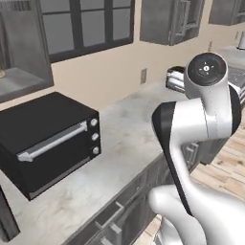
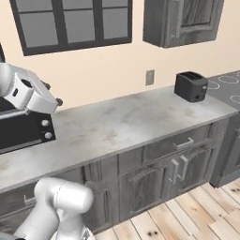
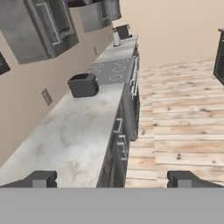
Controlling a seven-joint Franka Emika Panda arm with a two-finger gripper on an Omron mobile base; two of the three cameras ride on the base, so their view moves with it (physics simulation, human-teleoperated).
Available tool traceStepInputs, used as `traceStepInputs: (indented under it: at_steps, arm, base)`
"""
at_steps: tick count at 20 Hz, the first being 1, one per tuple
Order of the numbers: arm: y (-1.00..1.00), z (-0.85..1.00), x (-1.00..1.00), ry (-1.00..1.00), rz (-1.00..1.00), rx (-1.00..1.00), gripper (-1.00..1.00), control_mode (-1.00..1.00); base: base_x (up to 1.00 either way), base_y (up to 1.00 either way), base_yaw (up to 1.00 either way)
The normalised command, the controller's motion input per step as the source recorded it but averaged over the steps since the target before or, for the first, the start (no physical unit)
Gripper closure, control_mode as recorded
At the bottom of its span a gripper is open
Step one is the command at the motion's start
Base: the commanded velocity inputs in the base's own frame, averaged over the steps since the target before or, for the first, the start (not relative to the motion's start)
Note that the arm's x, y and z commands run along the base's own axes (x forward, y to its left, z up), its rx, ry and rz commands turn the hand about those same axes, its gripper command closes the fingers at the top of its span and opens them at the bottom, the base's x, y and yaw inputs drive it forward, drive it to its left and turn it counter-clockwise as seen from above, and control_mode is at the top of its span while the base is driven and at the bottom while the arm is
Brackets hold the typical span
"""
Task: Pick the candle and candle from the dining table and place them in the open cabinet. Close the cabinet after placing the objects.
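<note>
Looking along my pincer (image 3: pixel 111 179), I see its dark tips spread wide and empty above a pale marbled desk (image 3: pixel 74 135) with a black toaster (image 3: pixel 82 85). My left base view adds a black countertop oven with silver handle (image 1: pixel 48 141). Dark grey wood-grain wall cabinet (image 2: pixel 183 21) hangs high, its panelled door shut in the right base view.

Glossy white rounded arm (image 1: pixel 210 119) with black joint bands and a dark round cap.
</note>
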Motion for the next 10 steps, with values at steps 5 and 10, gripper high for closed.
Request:
traceStepInputs:
  at_steps: [5, 10]
  arm:
    - [0.0, 0.0, 0.0, 0.0, 0.0, 0.0, -1.0, 1.0]
    - [0.0, 0.0, 0.0, 0.0, 0.0, 0.0, -1.0, 1.0]
  base:
    - [0.0, -1.0, -0.34]
    - [0.24, -1.0, -0.25]
